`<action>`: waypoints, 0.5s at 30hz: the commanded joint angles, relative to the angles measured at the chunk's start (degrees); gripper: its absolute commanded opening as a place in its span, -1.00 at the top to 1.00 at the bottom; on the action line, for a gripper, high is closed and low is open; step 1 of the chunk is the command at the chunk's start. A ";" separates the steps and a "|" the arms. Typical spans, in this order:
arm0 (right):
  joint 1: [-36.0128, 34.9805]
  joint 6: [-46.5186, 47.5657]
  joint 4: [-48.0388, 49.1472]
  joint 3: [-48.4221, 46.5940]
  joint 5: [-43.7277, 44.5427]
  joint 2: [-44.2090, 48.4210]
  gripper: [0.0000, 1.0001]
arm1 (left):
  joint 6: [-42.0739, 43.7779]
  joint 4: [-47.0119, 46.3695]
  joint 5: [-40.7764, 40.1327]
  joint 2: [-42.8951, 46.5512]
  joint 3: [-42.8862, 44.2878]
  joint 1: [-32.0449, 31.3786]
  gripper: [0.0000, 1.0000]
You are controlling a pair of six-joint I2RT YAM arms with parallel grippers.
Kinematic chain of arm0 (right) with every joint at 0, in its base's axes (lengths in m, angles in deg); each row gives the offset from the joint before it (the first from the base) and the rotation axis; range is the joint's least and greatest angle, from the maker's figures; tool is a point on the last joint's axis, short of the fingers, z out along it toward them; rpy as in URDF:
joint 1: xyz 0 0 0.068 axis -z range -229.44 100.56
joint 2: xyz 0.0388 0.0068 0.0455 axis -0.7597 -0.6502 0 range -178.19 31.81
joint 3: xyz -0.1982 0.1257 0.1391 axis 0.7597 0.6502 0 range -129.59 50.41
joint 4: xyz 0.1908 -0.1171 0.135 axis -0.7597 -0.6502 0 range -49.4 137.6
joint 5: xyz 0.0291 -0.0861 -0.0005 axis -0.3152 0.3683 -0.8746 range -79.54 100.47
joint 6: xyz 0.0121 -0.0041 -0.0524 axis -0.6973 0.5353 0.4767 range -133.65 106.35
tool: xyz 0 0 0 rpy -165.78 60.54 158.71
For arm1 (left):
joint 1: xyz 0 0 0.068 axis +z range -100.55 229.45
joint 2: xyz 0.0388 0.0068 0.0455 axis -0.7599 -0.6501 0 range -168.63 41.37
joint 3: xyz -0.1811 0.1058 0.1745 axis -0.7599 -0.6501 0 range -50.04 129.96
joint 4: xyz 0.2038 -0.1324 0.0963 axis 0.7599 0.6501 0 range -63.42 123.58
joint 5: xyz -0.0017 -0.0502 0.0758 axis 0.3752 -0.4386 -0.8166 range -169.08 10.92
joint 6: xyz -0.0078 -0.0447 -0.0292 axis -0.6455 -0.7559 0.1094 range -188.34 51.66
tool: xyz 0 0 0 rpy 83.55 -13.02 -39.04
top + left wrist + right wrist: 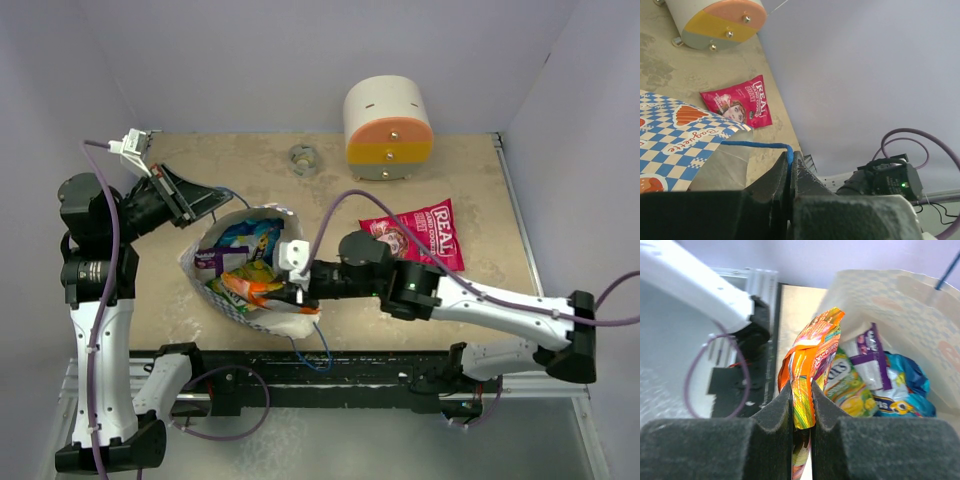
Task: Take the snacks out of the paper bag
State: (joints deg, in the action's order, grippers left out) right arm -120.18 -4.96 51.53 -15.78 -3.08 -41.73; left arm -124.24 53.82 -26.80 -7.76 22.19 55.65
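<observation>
The paper bag [197,262] lies open at the centre-left of the table, its checkered outside [675,142] showing in the left wrist view. My left gripper [210,204] [790,161] is shut on the bag's blue cord handle [755,145] and holds it up at the bag's far-left rim. Inside the mouth, my right gripper [290,296] [801,390] is shut on an orange snack packet [812,347] [250,290]. Green [847,390], purple [870,357] and blue [905,385] snacks lie deeper in the bag. A pink-red packet [420,232] [740,102] lies on the table to the right.
A rounded cream, orange and yellow drawer box [388,128] [715,20] stands at the back. A small round metal piece [303,158] lies left of it. Walls close the table on three sides. The black base rail [330,365] runs along the near edge.
</observation>
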 commanded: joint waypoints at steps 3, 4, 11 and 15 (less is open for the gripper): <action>-0.19 2.50 -13.97 -2.86 -6.98 12.11 1.00 | 1.40 -1.28 1.02 0.41 0.04 -0.40 1.00; -0.20 3.53 -15.93 -3.74 -3.90 13.70 1.00 | 1.71 -0.97 0.96 0.39 0.09 -0.40 1.00; -0.11 13.62 -18.99 -4.97 28.34 24.19 1.00 | 5.53 4.33 -0.08 -0.05 2.15 -0.40 1.00; -0.10 22.47 -11.60 -0.06 46.63 29.07 1.00 | 8.18 7.54 -0.25 -1.08 3.99 -0.40 1.00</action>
State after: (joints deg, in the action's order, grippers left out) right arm -120.38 6.76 31.31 -18.17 20.51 -16.84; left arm -119.54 59.42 -27.42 -8.37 22.36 55.65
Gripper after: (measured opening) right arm 0.142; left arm 0.013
